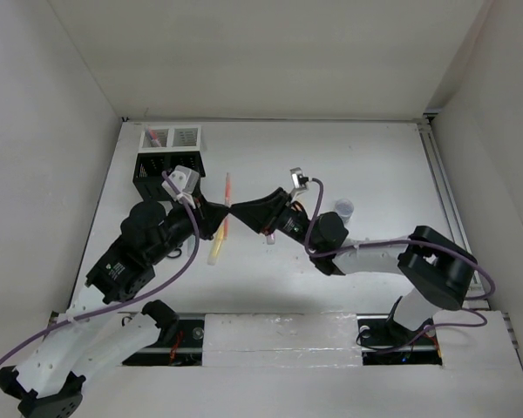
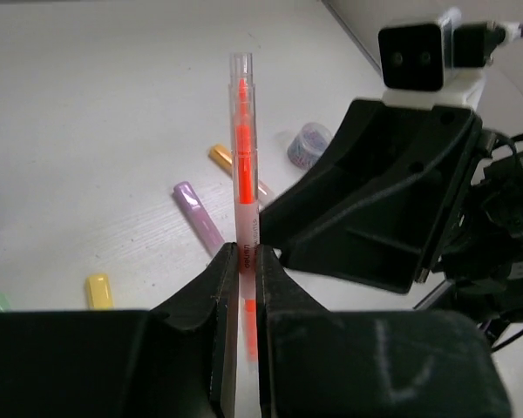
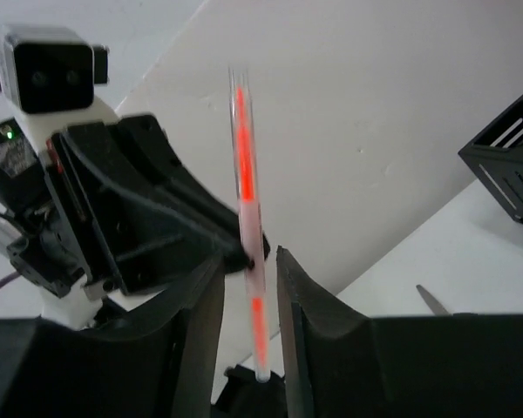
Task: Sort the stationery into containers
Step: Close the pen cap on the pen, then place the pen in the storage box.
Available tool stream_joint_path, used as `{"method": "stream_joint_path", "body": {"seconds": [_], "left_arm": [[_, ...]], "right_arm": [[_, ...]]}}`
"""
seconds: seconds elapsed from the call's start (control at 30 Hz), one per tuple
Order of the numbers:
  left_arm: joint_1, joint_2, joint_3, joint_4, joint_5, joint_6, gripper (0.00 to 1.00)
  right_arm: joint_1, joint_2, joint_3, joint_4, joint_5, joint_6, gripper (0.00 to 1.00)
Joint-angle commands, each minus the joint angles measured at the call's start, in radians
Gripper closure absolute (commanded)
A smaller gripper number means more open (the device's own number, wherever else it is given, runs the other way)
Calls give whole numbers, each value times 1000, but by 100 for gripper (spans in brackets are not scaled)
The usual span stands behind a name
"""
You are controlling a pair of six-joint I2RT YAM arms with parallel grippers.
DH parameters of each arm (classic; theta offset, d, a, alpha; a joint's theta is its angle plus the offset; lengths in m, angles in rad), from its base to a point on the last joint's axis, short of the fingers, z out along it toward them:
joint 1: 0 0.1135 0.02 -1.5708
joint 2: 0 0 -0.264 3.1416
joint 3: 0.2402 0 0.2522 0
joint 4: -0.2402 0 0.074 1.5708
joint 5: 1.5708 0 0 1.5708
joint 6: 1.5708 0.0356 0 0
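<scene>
A thin orange pen is clamped in my left gripper, which is shut on its lower half. In the top view the pen hangs above the table's middle, where both grippers meet tip to tip. My right gripper stands open around the same pen, with a gap between the pen and the right-hand jaw. The black container and the white container stand at the back left. Purple, orange and yellow markers lie on the table below.
A small round greyish piece sits just behind the right arm. A yellow marker lies under the grippers. A scissor blade tip shows near the black container's corner. White walls enclose the table on three sides.
</scene>
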Motion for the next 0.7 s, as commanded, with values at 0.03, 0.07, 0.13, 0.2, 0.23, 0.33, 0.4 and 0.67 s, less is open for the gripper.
{"method": "stream_joint_path", "body": {"seconds": [0.03, 0.07, 0.13, 0.2, 0.23, 0.33, 0.4, 0.67], "left_arm": [[4, 0, 15, 138, -62, -17, 100], [4, 0, 15, 129, -80, -17, 100], [4, 9, 15, 129, -96, -17, 100], [4, 18, 24, 129, -129, -28, 100], [4, 18, 24, 129, -143, -28, 100], [4, 58, 53, 120, -243, -61, 100], [4, 99, 78, 109, -309, -81, 100], [4, 334, 220, 175, -891, -203, 100]], "right_arm": [[15, -45, -33, 446, -80, -12, 57], [15, -45, -33, 446, -71, -12, 54], [-4, -77, -57, 446, -71, -21, 46], [-18, -96, -77, 446, -60, -21, 41], [-36, -107, -100, 446, -60, -21, 40], [-85, -156, -163, 446, -60, -31, 39], [-113, -205, -206, 446, -51, -43, 39], [-186, -415, -346, 216, -102, -176, 36]]}}
